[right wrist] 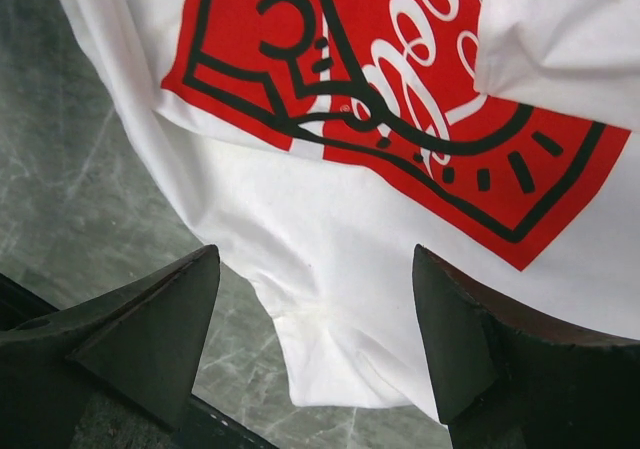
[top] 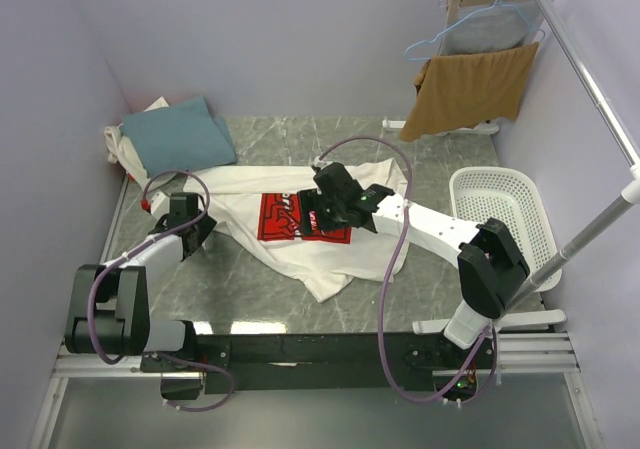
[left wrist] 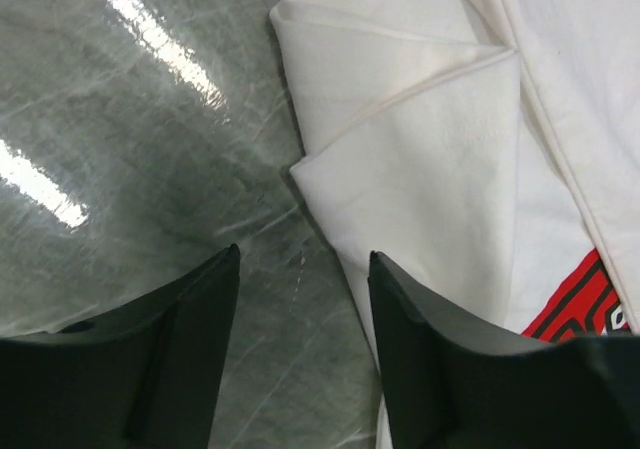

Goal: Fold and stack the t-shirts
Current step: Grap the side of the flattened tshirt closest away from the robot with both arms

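Note:
The white t-shirt with the red chest print [top: 300, 244] lies rumpled and spread on the grey table. It also shows in the left wrist view [left wrist: 440, 159] and the right wrist view [right wrist: 330, 239]. My left gripper [top: 196, 231] is open and empty at the shirt's left edge, just above the table [left wrist: 303, 261]. My right gripper [top: 338, 209] is open and empty over the red print [right wrist: 400, 79], above the cloth [right wrist: 315, 269]. The folded teal-blue t-shirt [top: 178, 134] lies at the back left on top of an off-white one [top: 122, 154].
A white basket [top: 500, 209] stands at the right. A rack at the back right holds a tan-brown cloth [top: 470, 89] and a grey garment [top: 480, 31] on a blue hanger. A metal pole [top: 590, 79] crosses the right side.

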